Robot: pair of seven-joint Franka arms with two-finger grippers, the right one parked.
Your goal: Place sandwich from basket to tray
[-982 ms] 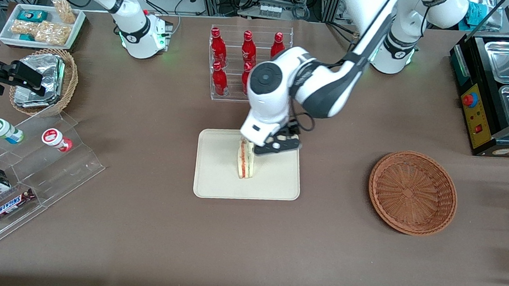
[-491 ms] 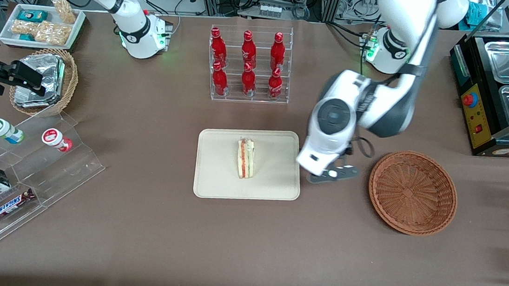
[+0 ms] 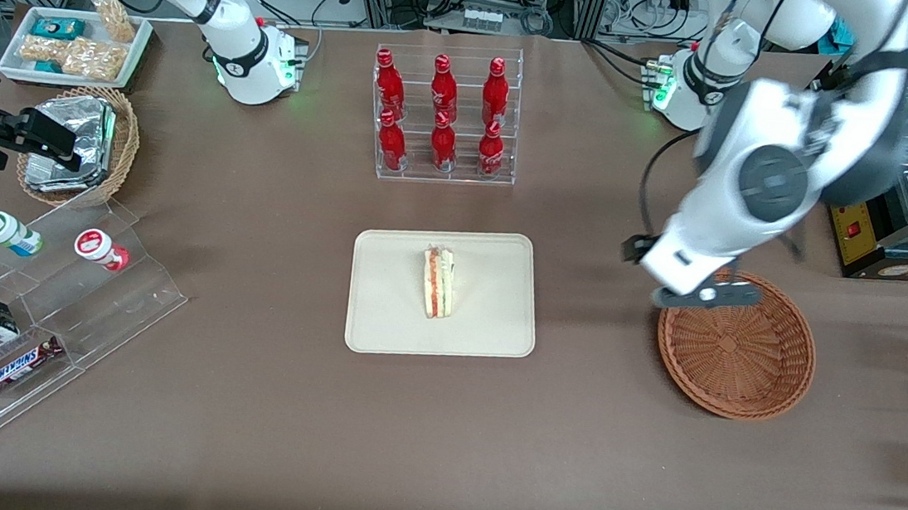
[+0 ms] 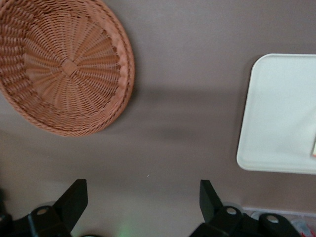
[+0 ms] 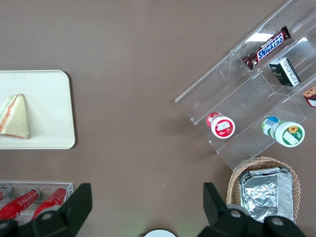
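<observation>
The sandwich (image 3: 440, 282) stands on its edge near the middle of the cream tray (image 3: 381, 323), untouched by anything. The left arm's gripper (image 3: 708, 296) hangs well apart from it, above the rim of the wicker basket (image 3: 751, 375) toward the working arm's end of the table, fingers (image 4: 74, 200) spread apart and holding nothing.

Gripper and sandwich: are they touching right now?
Apart. The front view shows the gripper open above the basket rim, with bare tablecloth between it and the sandwich lying on the tray.
</observation>
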